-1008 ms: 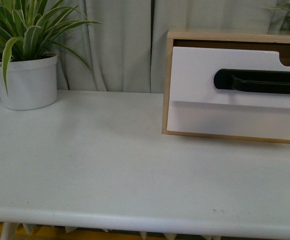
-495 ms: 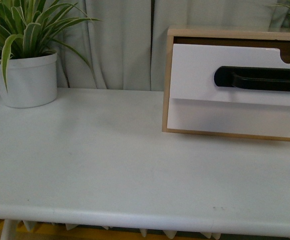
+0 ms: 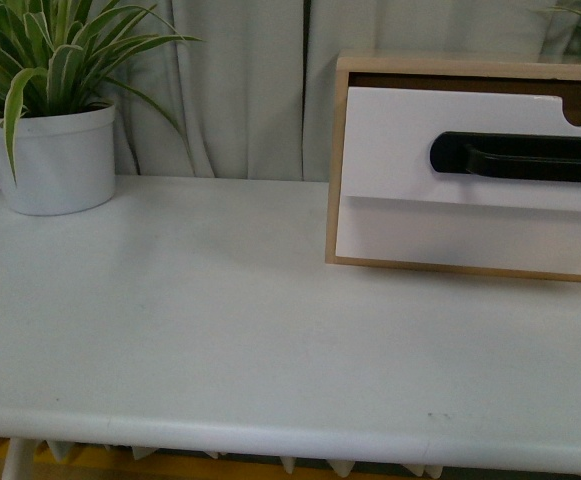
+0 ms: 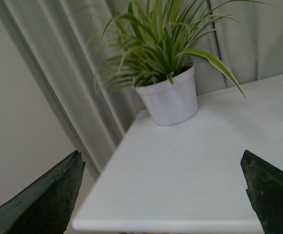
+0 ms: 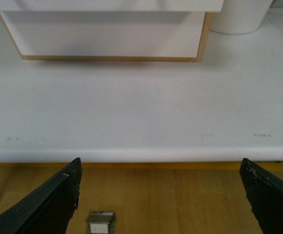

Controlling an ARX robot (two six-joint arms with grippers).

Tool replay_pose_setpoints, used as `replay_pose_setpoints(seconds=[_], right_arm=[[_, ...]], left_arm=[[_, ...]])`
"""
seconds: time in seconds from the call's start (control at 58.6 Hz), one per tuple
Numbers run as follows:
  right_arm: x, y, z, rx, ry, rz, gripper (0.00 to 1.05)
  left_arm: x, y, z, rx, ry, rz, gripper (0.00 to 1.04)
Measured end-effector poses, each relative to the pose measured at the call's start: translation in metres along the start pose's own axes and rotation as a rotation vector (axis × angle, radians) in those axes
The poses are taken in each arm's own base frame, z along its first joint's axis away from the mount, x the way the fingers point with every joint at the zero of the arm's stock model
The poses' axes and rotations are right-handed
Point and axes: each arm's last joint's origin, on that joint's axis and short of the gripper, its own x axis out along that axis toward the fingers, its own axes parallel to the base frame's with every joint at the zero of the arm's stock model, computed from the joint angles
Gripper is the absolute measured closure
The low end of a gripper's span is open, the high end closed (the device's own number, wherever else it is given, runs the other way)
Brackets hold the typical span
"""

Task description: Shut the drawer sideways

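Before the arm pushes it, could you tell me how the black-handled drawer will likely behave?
The drawer looks rigid and flat-fronted, so it should probably slide without flexing. Its light wood case rests on the smooth table, so the whole unit might skid.

Before me the white table (image 3: 220, 330) carries a white plant pot (image 3: 55, 165) at its far left and a light wood case (image 3: 450, 68) holding the drawer (image 3: 400, 130) at its far right, well apart.
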Motion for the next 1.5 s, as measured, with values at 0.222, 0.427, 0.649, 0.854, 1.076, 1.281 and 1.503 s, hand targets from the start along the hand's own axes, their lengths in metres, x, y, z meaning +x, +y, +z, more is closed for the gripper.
replay_pose_setpoints(seconds=[0.222,0.427,0.649,0.854,1.076,1.281,1.503], right_arm=[[0.003,-0.009,0.049,-0.196,-0.059,0.042,0.09],[0.016,-0.022,0.077,-0.588,-0.093,-0.036,0.09],[0.031,-0.034,0.101,-0.750,-0.107,-0.073,0.09],[0.052,-0.044,0.119,-0.769,-0.099,-0.065,0.09],[0.075,-0.051,0.133,-0.796,-0.068,-0.032,0.09],[0.098,-0.054,0.149,-0.841,-0.058,-0.006,0.09],[0.118,-0.054,0.157,-0.898,-0.009,0.046,0.09]], left_arm=[[0.022,-0.009,0.015,0.434,-0.279,-0.113,0.06],[0.041,-0.031,0.007,0.890,-0.548,-0.320,0.06],[0.064,-0.050,0.015,1.069,-0.682,-0.402,0.06],[0.087,-0.072,0.027,1.118,-0.740,-0.438,0.06],[0.111,-0.101,0.050,1.134,-0.808,-0.463,0.06],[0.131,-0.127,0.069,1.143,-0.867,-0.479,0.06],[0.144,-0.153,0.087,1.162,-0.931,-0.493,0.06]])
